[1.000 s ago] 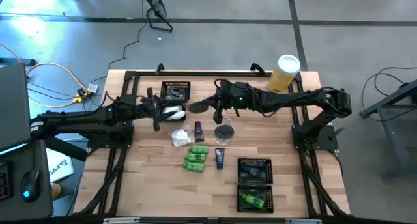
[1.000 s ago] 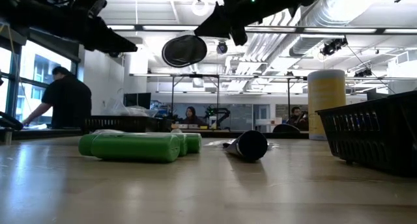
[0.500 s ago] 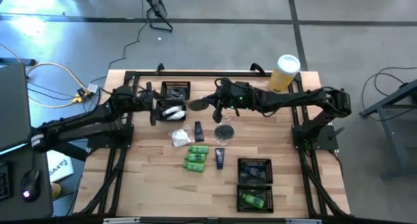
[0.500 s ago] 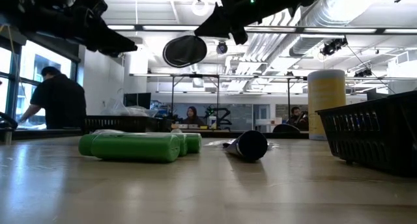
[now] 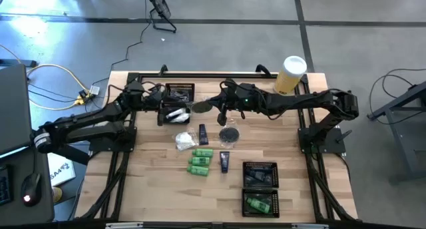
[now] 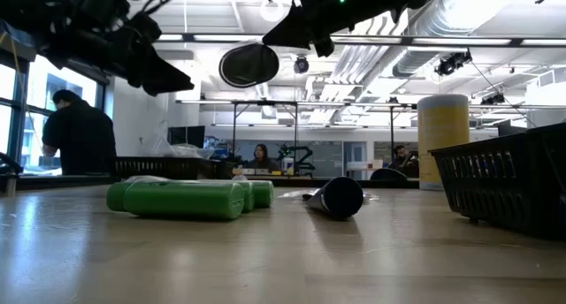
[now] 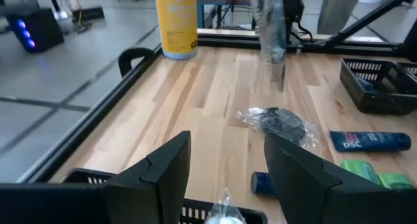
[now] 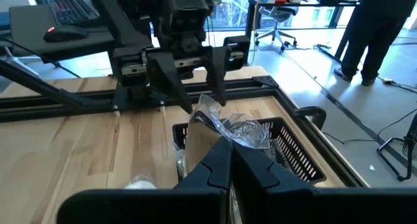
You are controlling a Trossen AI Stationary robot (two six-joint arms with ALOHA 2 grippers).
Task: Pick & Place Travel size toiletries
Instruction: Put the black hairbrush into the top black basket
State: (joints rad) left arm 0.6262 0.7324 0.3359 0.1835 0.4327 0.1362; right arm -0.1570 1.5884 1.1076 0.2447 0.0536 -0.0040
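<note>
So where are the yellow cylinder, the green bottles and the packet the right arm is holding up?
yellow cylinder (image 5: 289,78): high view, on its yellow side.
green bottles (image 6: 181,199): low view, nearest bottle's side.
packet (image 8: 228,129): right wrist view, crinkly clear wrap.

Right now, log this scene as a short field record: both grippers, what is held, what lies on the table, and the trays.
left gripper: open, empty, above the far tray
right gripper: shut on a round dark case in a clear packet, raised near the far tray
loose on table: white packet, green bottles, two dark blue tubes, bagged dark case
near tray: holds a green bottle
yellow cylinder: upright, far right corner
</note>
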